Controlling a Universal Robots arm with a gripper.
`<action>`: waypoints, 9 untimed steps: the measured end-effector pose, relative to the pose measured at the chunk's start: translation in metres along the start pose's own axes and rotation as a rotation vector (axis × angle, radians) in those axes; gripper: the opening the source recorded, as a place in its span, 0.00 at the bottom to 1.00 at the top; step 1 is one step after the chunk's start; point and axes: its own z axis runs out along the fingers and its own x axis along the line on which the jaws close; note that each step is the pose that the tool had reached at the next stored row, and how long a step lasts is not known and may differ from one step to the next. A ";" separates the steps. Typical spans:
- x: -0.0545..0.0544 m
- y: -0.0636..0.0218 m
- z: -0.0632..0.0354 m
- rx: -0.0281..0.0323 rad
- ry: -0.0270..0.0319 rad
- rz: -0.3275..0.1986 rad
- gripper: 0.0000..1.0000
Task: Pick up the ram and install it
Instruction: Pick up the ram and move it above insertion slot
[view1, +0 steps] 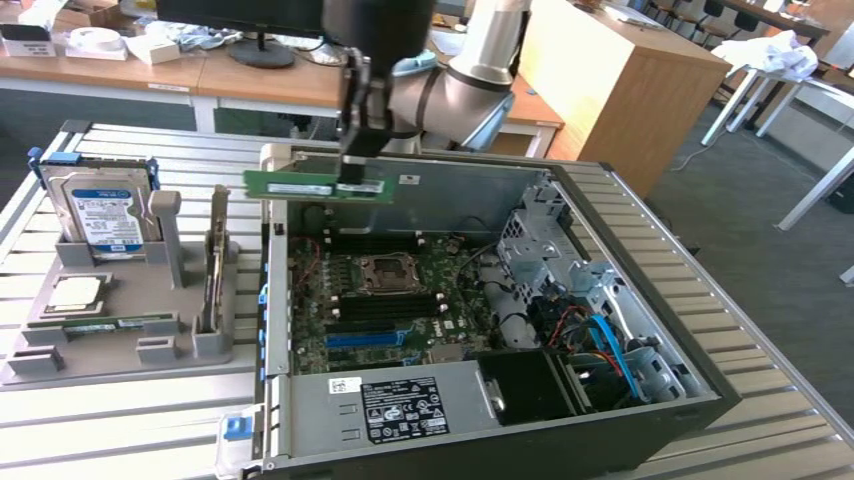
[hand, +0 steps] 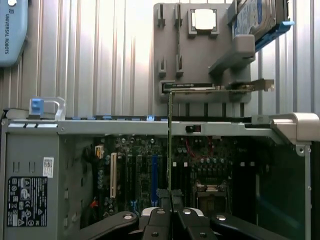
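The tool (view1: 350, 183) is clamped narrow on the long thin green ram stick (view1: 304, 186), held level over the far rim of the open grey computer case (view1: 467, 195); the black motherboard slots (view1: 387, 306) lie below and nearer, seemingly parallel to its length

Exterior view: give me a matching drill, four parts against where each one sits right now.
Things:
1. ram
2. hard drive
3. processor chip
4. power supply

Places:
A. lying flat on the grey tray
B. held by the gripper above the open case
C. inside the case, at the end nearest the camera
D. standing upright in the tray's holder

Pairs: 1-B, 2-D, 3-A, 4-C
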 end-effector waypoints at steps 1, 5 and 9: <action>0.000 -0.0039 -0.0002 -0.0001 0.0001 0.000 0.11; 0.000 -0.0203 -0.0008 0.0000 0.0000 0.000 0.11; 0.000 -0.0361 -0.0014 0.0000 0.0000 0.000 0.11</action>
